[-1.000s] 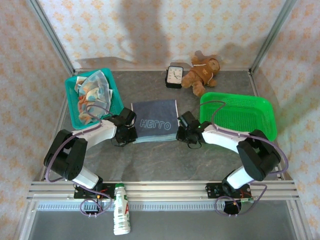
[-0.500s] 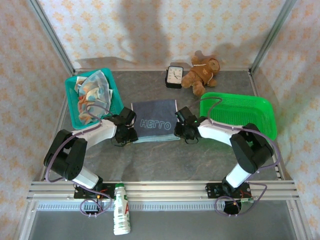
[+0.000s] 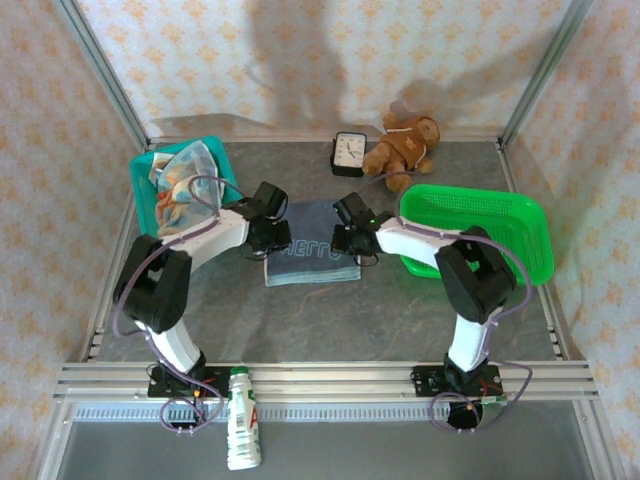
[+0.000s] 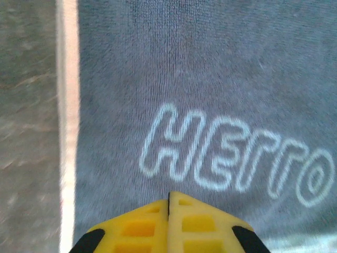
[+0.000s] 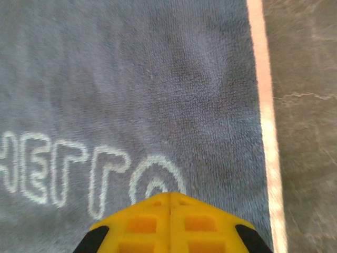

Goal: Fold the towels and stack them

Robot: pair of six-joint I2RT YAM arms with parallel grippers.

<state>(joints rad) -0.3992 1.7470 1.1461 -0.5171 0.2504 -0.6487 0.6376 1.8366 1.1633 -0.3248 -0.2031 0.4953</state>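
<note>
Both arms are over one blue-grey towel point(image 3: 312, 262), which lies flat on the table point(image 3: 330, 320).

- Left gripper point(image 4: 169, 195): yellow pads pressed together, no cloth visible between them. The towel lies under and ahead of the tips, with the outlined lettering point(image 4: 231, 163) just ahead and the pale trim point(image 4: 67, 132) off to the left of the fingers.
- Right gripper point(image 5: 169, 195): pads also meet, with nothing pinched that I can see. The last letters sit just ahead and left of the tips, and its pale hem point(image 5: 266, 121) runs to the right of the fingers.

Step in hand, as I read it: working the fold of this towel from its two sides.

- To do it well, spread both pairs of fingers and take the cloth at the trimmed edges, outboard of the tips, not the middle.
- Bite thin, one layer only.
- Lift and carry both sides together and level so the hems line up.
- Lay the cloth down before letting go, then press the crease.
- An uneven pull would skew the lettering.

Count:
- Towel on the table: 1.
- Crumpled towels point(image 3: 180, 180) in the teal basket point(image 3: 140, 172), beyond the left fingers: several, number not readable.
- Teal basket: 1.
- Green basket point(image 3: 480, 225), holding no towel: 1.
- Clock point(image 3: 348, 152): 1.
- Teddy bear point(image 3: 405, 145): 1.
- Bottle point(image 3: 240, 430) at the rail: 1.
</note>
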